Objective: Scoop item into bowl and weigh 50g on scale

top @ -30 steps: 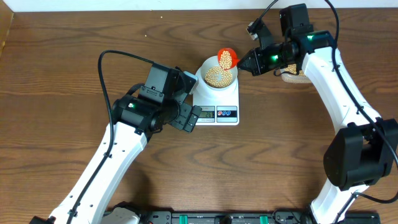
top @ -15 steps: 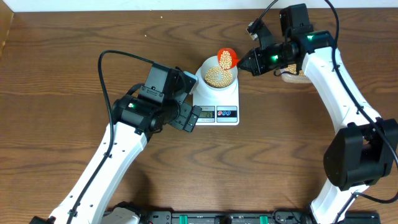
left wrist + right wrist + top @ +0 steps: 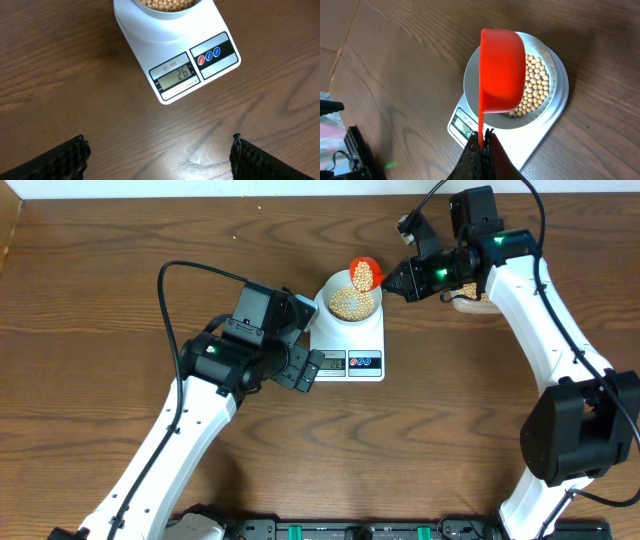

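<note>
The white scale (image 3: 348,340) lies mid-table, and its display (image 3: 179,75) reads 26. On it stands the white bowl (image 3: 335,284), partly filled with tan beans, the item (image 3: 350,304). My right gripper (image 3: 395,280) is shut on the thin handle of a red scoop (image 3: 364,273). The scoop hangs over the bowl's far rim with beans in it. From the right wrist the scoop (image 3: 502,70) shows its underside above the bowl (image 3: 470,85), with the gripper (image 3: 482,137) pinching the handle. My left gripper (image 3: 308,337) stands wide open, nothing in it (image 3: 160,150), just left of the scale (image 3: 150,40).
A tub of beans (image 3: 468,302) sits half hidden behind the right arm at the back right. A black rail (image 3: 360,530) runs along the table's near edge. Bare wood surrounds the scale.
</note>
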You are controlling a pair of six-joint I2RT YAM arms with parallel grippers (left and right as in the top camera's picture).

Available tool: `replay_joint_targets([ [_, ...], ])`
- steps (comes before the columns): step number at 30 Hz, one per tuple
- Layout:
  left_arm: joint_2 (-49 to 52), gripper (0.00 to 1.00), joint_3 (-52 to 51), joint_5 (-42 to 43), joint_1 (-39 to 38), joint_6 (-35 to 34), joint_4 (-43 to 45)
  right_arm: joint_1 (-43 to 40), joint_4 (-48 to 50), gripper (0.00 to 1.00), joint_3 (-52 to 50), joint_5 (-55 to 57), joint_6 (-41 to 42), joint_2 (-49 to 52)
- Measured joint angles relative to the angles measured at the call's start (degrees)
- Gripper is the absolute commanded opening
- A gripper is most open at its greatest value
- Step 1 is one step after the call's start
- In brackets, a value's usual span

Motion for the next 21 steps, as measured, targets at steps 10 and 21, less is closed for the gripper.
replay_joint_targets([
  [10, 0.0, 0.92, 0.0, 0.0, 0.0, 0.0, 0.0, 0.0, -0.22, 0.01, 0.0, 0.02, -1.81, 0.0],
  [21, 0.0, 0.92, 0.0, 0.0, 0.0, 0.0, 0.0, 0.0, -0.42, 0.01, 0.0, 0.02, -3.45, 0.0],
])
